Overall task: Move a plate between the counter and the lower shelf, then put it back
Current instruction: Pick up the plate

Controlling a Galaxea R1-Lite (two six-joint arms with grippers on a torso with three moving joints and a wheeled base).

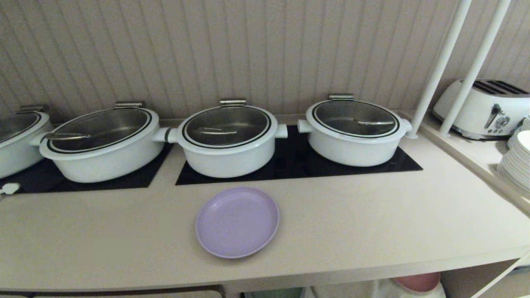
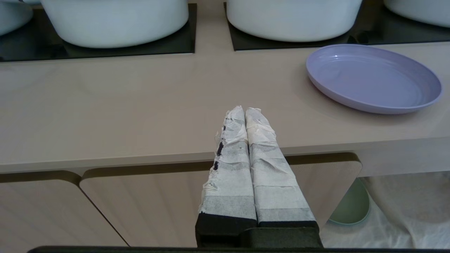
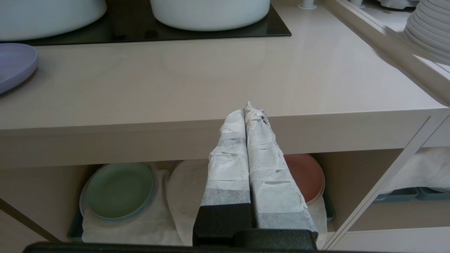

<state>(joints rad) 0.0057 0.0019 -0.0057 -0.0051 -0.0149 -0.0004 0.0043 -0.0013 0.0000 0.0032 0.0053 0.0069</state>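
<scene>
The plate (image 1: 237, 222), round matte lavender, lies on the glossy beige counter (image 1: 372, 215), at 6 o'clock from the middle white pot (image 1: 228, 140). Left gripper (image 2: 245, 111) and right gripper (image 3: 248, 111): fingers pressed together, empty.

We see the round matte lavender plate (image 1: 237, 222) with its shallow raised rim lying flat and upright on the long glossy beige counter (image 1: 372, 215), near the front edge, just in front of the black inset hob panels. Below, the beige-walled lower shelf (image 3: 351, 182) is draped in thin white gauzy cloth.
</scene>
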